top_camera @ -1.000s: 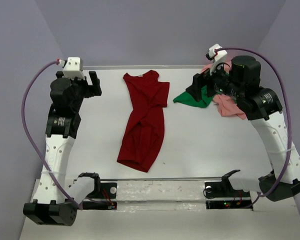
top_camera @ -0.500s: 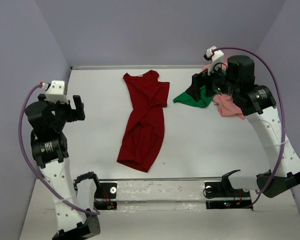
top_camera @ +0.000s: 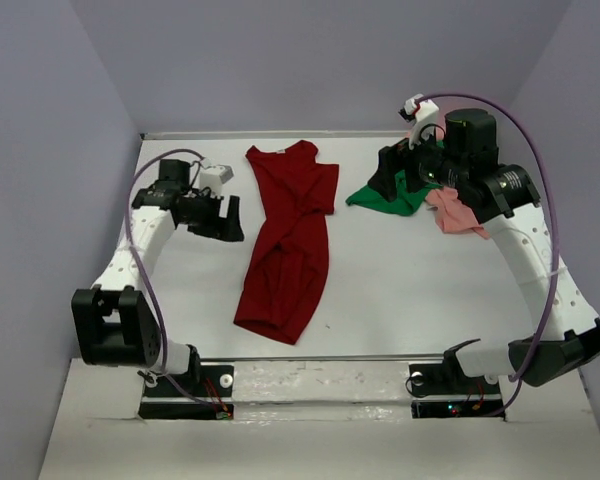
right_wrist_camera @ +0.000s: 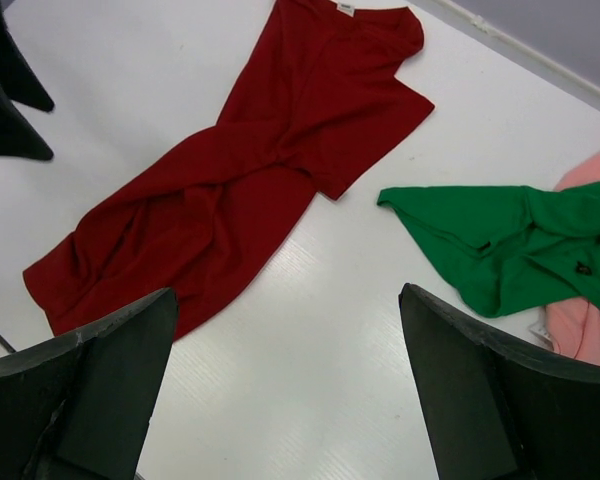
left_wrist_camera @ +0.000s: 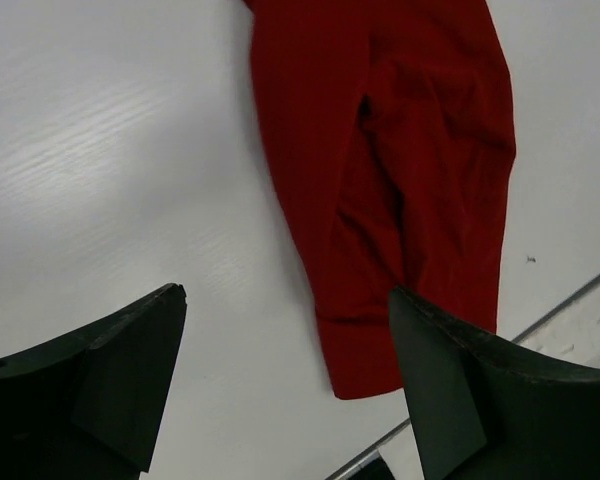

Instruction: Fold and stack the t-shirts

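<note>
The dark red t-shirt (top_camera: 292,240) lies rumpled lengthwise in the middle of the table; it also shows in the left wrist view (left_wrist_camera: 400,170) and the right wrist view (right_wrist_camera: 230,190). The bright green t-shirt (top_camera: 390,198) lies crumpled at the back right, also in the right wrist view (right_wrist_camera: 500,245), with the pale salmon pink t-shirt (top_camera: 458,212) beside it (right_wrist_camera: 590,320). My left gripper (top_camera: 225,220) is open and empty, just left of the red shirt (left_wrist_camera: 285,330). My right gripper (top_camera: 385,180) is open and empty above the green shirt's left edge (right_wrist_camera: 285,340).
The white table (top_camera: 400,290) has a metal rail (top_camera: 330,358) along its near edge. Purple walls close in the back and both sides. Bare tabletop lies between the red shirt and the green one.
My left arm has swung in from the far left toward the red shirt's left side. My right gripper has shifted slightly down.
</note>
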